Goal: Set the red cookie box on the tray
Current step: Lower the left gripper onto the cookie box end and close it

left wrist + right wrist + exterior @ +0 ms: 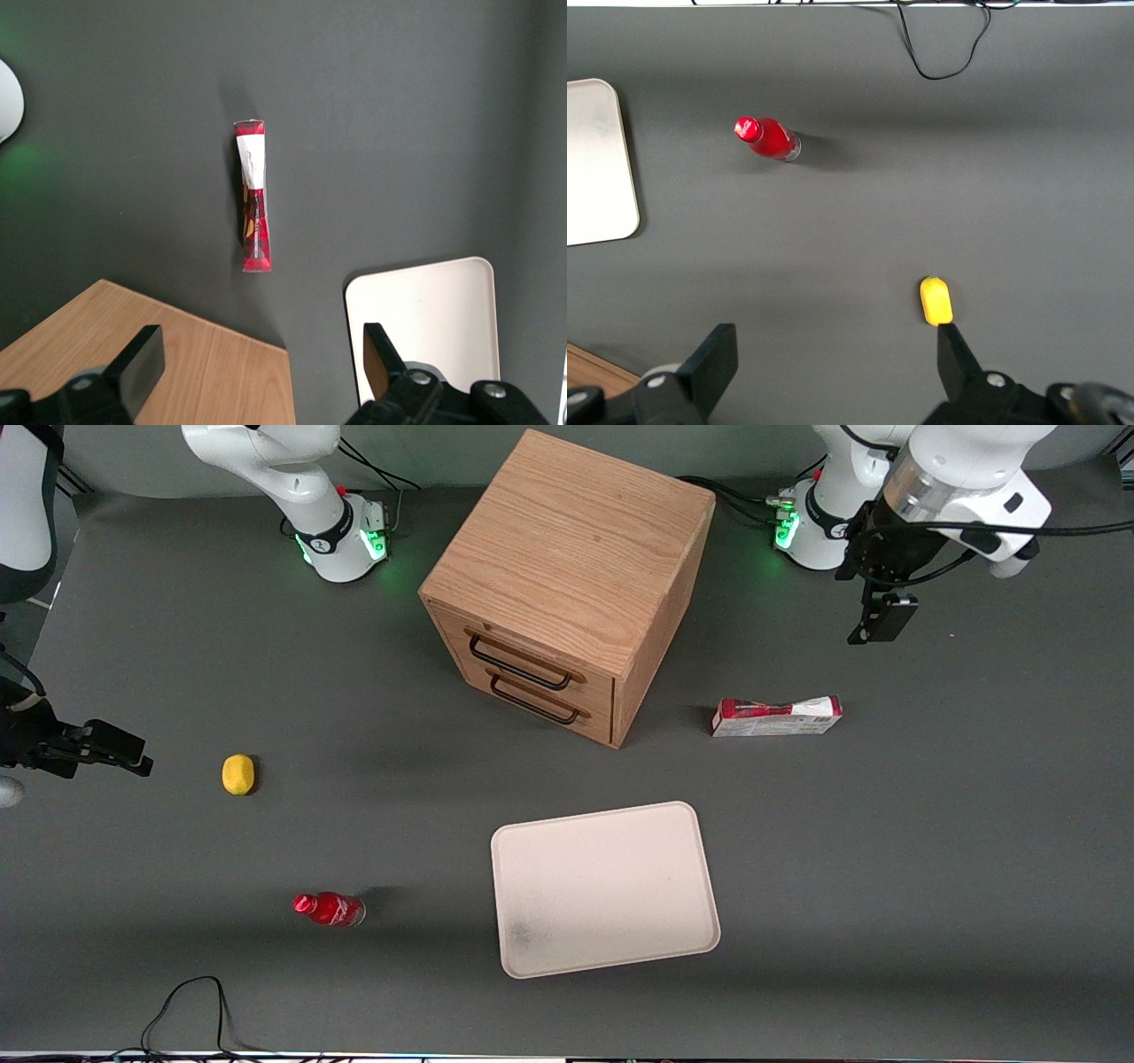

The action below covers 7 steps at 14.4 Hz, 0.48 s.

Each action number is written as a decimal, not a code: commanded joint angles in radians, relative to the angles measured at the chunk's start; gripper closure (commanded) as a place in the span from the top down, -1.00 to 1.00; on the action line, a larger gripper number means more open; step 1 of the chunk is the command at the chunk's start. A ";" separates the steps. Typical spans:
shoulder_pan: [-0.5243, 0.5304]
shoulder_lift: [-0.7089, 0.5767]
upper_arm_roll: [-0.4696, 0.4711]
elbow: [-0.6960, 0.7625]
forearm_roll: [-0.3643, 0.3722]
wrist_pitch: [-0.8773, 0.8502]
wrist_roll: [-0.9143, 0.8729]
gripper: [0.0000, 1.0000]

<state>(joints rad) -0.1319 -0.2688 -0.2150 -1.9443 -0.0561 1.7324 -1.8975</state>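
Observation:
The red cookie box (777,716) lies flat on the dark table beside the wooden cabinet, toward the working arm's end; in the left wrist view the red cookie box (253,205) shows one white end. The cream-white tray (605,887) rests nearer to the front camera than the box and holds nothing; its rounded corner shows as the tray (425,328). My gripper (881,615) hangs high over the table, farther from the front camera than the box. In its own wrist view the gripper (263,367) is open, with nothing between the fingers.
A two-drawer wooden cabinet (567,576) stands mid-table, its drawers facing the front camera. A yellow lemon (237,773) and a small red bottle (330,909) lie toward the parked arm's end. A black cable (190,1010) loops at the table's near edge.

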 commanded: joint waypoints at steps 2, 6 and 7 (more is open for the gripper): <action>-0.014 0.000 0.006 -0.139 0.019 0.143 -0.034 1.00; -0.011 0.013 0.006 -0.275 0.032 0.283 -0.035 1.00; -0.009 0.020 0.006 -0.301 0.032 0.305 -0.037 1.00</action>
<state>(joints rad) -0.1319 -0.2364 -0.2142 -2.1771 -0.0431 1.9823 -1.9053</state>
